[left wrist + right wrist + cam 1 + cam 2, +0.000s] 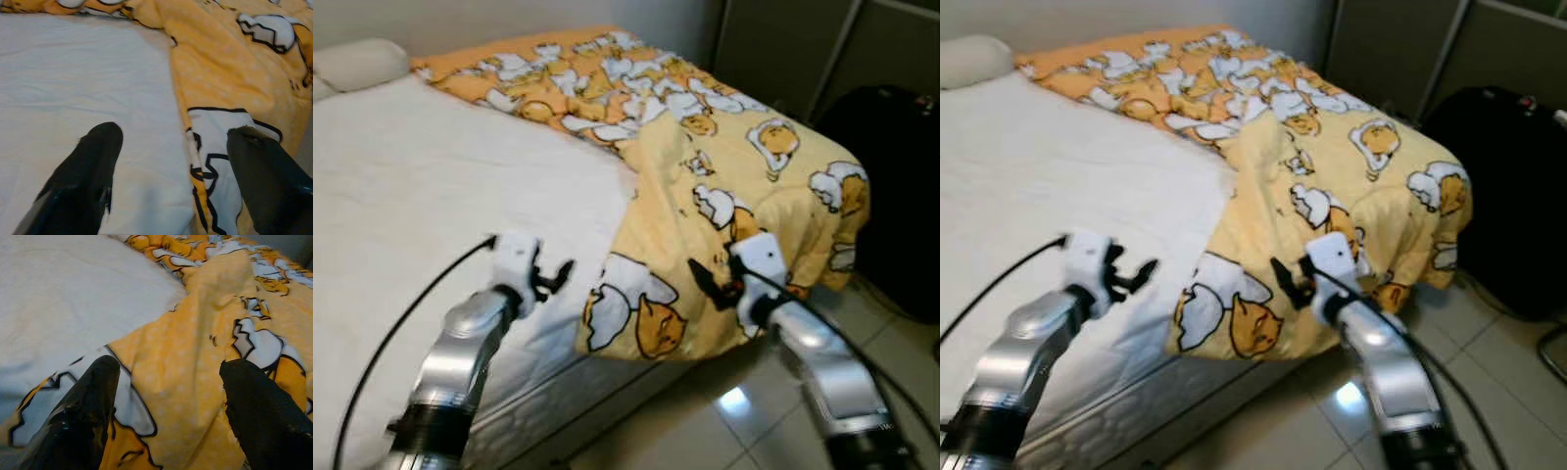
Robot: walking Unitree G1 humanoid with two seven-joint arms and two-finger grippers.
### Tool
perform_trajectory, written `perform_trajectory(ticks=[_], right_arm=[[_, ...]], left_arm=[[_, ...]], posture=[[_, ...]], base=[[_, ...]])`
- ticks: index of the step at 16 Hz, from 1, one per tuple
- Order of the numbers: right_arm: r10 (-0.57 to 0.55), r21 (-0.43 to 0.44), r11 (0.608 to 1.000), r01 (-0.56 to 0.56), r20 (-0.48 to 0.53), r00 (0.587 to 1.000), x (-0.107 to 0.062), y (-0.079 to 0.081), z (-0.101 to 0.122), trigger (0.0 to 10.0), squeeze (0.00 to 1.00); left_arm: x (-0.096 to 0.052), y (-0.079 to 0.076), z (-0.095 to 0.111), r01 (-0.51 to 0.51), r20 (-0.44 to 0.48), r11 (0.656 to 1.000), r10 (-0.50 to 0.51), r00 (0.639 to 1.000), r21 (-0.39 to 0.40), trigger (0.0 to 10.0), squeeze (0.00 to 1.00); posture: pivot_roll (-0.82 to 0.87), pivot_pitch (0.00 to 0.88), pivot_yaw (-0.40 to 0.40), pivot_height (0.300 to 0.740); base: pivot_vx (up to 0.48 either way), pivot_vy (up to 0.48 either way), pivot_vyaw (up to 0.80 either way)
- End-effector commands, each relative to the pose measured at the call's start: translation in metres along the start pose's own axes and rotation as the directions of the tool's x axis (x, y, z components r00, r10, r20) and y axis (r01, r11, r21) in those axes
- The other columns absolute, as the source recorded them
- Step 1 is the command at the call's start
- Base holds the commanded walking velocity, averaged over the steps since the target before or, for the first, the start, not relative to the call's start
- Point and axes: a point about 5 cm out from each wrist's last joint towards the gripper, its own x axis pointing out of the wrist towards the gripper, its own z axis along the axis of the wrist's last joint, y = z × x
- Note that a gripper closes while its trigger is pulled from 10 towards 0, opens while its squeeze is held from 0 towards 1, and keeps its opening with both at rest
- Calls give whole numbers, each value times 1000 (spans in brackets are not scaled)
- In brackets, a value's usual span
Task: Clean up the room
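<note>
blanket [724, 166]: yellow-orange, white cartoon print, rumpled, bunched from 12 to 4 o'clock on bed [421, 206], edge drooping off side | left gripper [551, 277]: spread wide over white sheet at blanket's edge | right gripper [710, 281]: spread wide over blanket, empty

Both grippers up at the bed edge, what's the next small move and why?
Probably lower the open left gripper onto the near edge of the yellow egg-print blanket and pinch it. That blanket is bunched off the white sheet, and the open right gripper hovers over its hanging corner.
</note>
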Motion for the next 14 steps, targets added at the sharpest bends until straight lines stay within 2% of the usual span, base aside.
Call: perform_trajectory(ticks=[1,4,7,8,9,11,12,14], right_arm=[[79,15,997,-79,-8,997,-4,0,2,10000,1000],[248,0,969,-248,-48,968,-17,5,0,10000,1000],[284,10,959,-284,-78,956,-23,6,-4,10000,1000],[278,8,960,-279,-113,954,-25,8,-9,10000,1000],[272,9,962,-273,-127,954,-27,9,-10,10000,1000],[286,37,958,-283,-123,950,-32,19,-10,10000,1000],[304,57,953,-299,-119,945,-37,29,-10,10000,1000],[327,67,945,-321,-127,936,-42,37,-10,10000,1000]], left_arm=[[12,-1,2,28,-15,999,-28,999,19,10000,1000],[32,-1,-2,36,-74,999,-36,997,1,10000,1000],[43,-7,-6,53,-112,998,-56,992,-22,10000,1000],[48,-10,-12,60,-137,997,-67,988,-57,10000,227],[50,-12,-15,65,-143,995,-76,987,-79,10000,0],[53,-19,-22,79,-147,987,-100,984,-141,10000,0],[55,-23,-27,65,-157,991,-84,984,-120,10000,0],[56,-23,-30,24,-166,993,-43,985,-118,10000,0]], posture=[[-85,0,30,740],[-118,0,51,740],[-136,0,60,740],[-142,0,59,740],[-145,13,61,740],[-155,59,64,740],[-165,85,67,740],[-186,121,71,740]], base=[[0,0,0],[0,0,0],[0,0,0],[0,0,0],[0,0,0],[0,0,0],[0,0,0],[0,0,0]])
